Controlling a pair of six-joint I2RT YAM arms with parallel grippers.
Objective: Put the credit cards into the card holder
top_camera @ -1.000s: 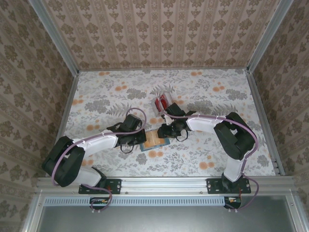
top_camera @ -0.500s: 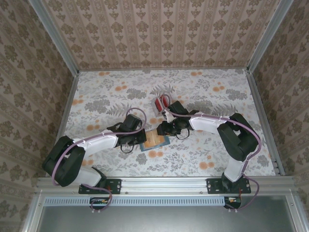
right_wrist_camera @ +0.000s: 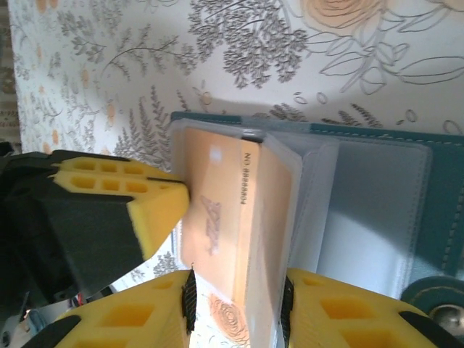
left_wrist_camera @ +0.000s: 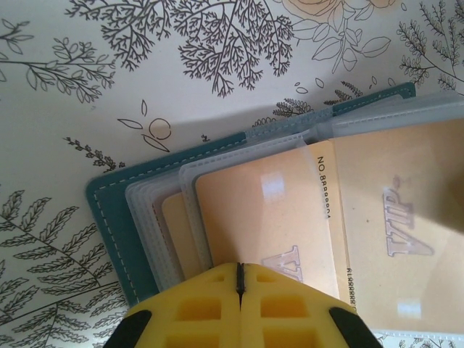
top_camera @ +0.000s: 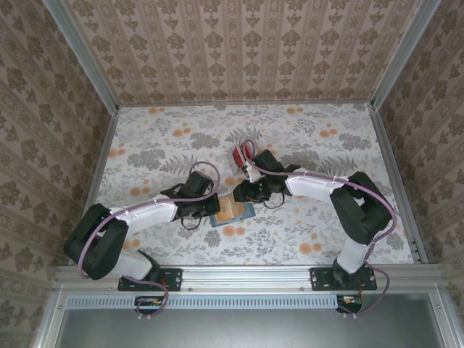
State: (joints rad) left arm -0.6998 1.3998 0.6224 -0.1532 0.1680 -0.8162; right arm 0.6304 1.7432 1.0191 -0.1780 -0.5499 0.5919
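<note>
Now, card holder (top_camera: 232, 209): open flat at centre of table (top_camera: 326, 145); clear sleeves (left_wrist_camera: 156, 217) carry tan cards (left_wrist_camera: 268, 210).
credit cards (top_camera: 242, 154): red stack on table just beyond the holder, outside it.
left gripper (left_wrist_camera: 240, 272): closed, tips on a sleeve.
right gripper (right_wrist_camera: 235, 290): part open around one clear sleeve (right_wrist_camera: 275, 203) holding a tan card.

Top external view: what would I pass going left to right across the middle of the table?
left arm → left gripper → card holder → right arm
</note>
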